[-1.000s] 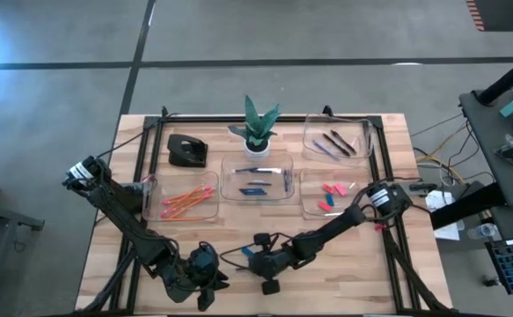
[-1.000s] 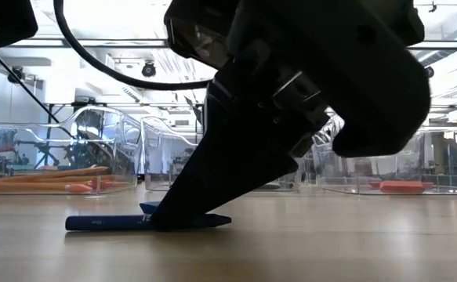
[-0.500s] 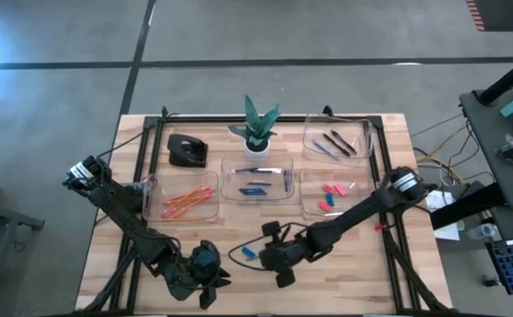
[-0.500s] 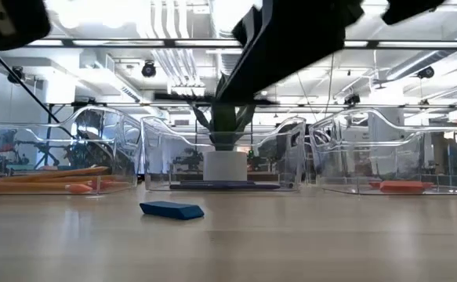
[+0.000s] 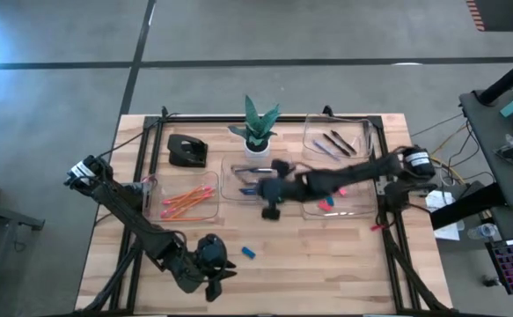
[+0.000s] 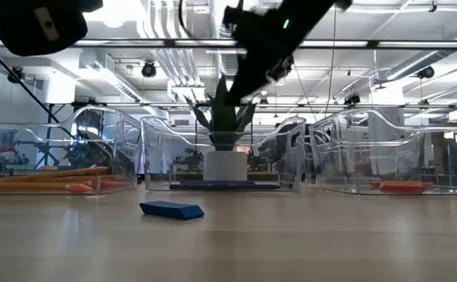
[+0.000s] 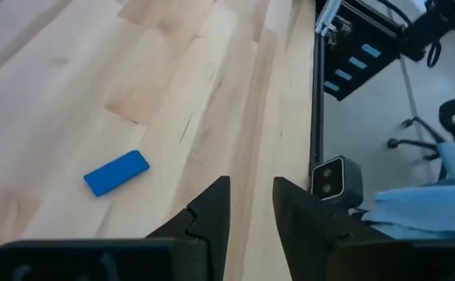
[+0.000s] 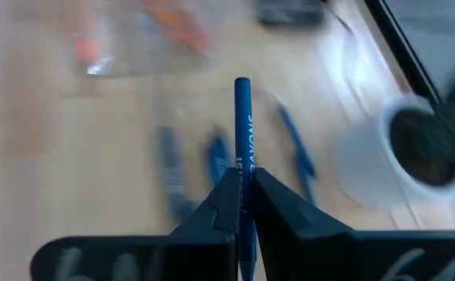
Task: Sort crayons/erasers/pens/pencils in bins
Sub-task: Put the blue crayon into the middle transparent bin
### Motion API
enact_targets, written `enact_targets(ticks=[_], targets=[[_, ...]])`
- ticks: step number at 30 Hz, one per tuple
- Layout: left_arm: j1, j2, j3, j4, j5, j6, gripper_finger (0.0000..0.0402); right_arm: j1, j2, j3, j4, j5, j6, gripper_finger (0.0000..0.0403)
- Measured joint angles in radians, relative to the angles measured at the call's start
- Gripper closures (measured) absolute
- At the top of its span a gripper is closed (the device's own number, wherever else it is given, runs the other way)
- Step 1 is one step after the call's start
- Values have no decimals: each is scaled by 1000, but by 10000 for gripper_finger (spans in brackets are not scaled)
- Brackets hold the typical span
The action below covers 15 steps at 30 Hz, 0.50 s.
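1. The right gripper [image 8: 243,204] is pinched tight on a blue crayon [image 8: 243,133], which runs straight out along the fingers and sticks well past their tips.
2. In the high view the right gripper [image 5: 258,187] hangs over the middle bin [image 5: 257,198], its arm stretched across from the right edge of the table [image 5: 344,264].
3. Blue crayons already in that bin [image 8: 172,176] lie roughly parallel to the held one, with the white plant pot [image 8: 403,156] just beside them.
4. A blue eraser [image 5: 248,253] lies flat on bare wood near the front edge, its long axis slanted, well apart from every bin.
5. The left gripper [image 7: 250,207], fingers slightly parted and holding nothing, hangs well above the table near the front edge, near the eraser [image 7: 116,172].
6. Orange pencils [image 5: 186,199] lie lengthwise in the left bin; pens [image 5: 335,143] lie slanted in the rear right bin.
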Motion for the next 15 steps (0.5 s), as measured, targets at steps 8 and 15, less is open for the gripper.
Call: enact_targets(ticks=[8,15], targets=[[1,0,-2,-2,-20,59,317,-227,83,-9,11,-219,195,390],[1,0,-16,0,-39,80,317,-304,142,-6,41,-261,266,378]])
